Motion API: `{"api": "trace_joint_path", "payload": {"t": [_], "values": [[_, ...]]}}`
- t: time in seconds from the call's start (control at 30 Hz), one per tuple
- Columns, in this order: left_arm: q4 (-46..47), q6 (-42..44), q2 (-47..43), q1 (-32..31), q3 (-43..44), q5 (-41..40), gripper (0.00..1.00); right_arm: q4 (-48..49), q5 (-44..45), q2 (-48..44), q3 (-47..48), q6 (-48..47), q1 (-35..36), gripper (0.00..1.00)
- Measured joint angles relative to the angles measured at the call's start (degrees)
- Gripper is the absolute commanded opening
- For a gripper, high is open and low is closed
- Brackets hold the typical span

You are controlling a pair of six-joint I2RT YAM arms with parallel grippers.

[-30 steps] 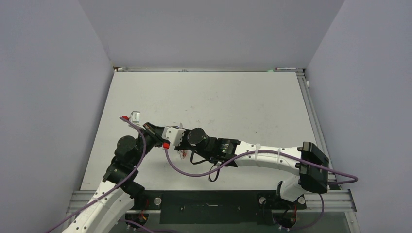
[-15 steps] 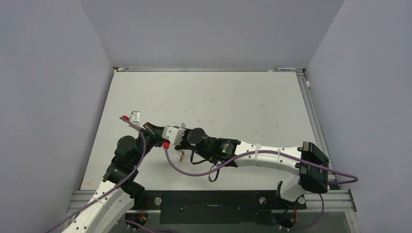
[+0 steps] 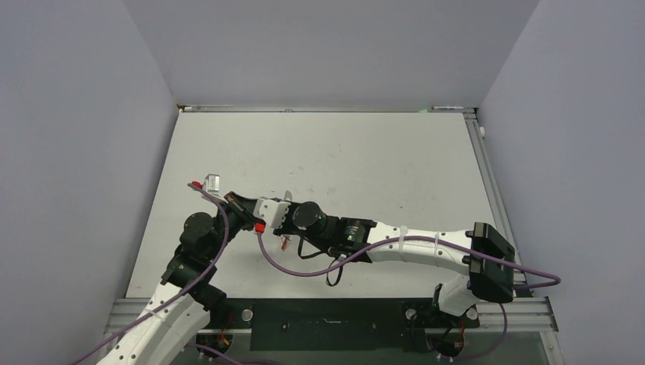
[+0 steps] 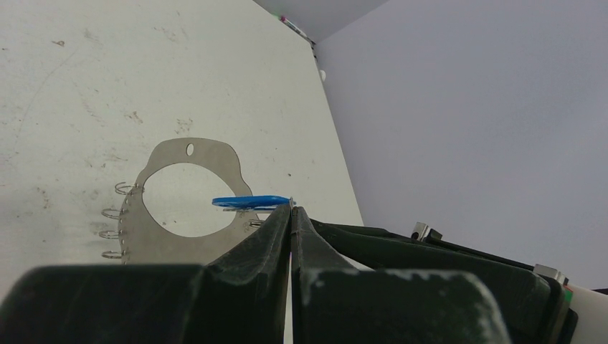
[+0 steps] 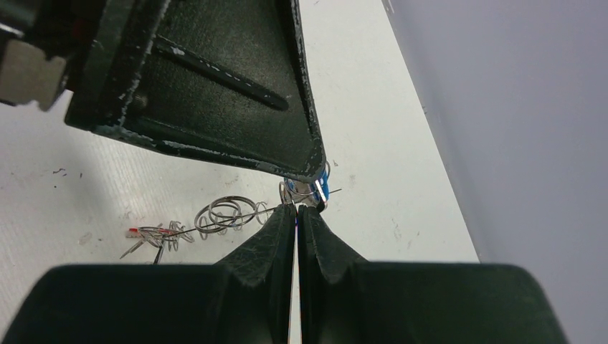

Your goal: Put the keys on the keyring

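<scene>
The keyring (image 4: 163,228), a flat grey plate with a wide hole and small wire rings (image 4: 115,215) along its edge, faces the left wrist camera. A blue-tagged key (image 4: 251,201) sits in front of it, at the tip of my left gripper (image 4: 292,209), which is shut on it. In the right wrist view the keyring (image 5: 229,215) shows edge-on, and my right gripper (image 5: 296,208) is shut on its near end. A red-tagged key (image 5: 133,231) hangs among the rings at the far end. The blue key (image 5: 317,188) shows just past the tips. The dark-headed key is out of view.
Both arms meet over the left middle of the white table (image 3: 380,160). The left gripper's black finger (image 5: 215,86) fills the top of the right wrist view. Grey walls close in the table on three sides.
The right arm has hardly moved. Both grips look unchanged.
</scene>
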Motion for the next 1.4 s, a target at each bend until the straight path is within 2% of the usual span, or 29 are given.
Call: {"api": "trace_joint_path", "payload": {"t": [1.4], "values": [[-0.1, 0.2, 0.1, 0.0, 0.0, -0.7, 0.00, -0.1, 5.4, -0.5, 1.0, 0.0, 2.1, 0.05]]}}
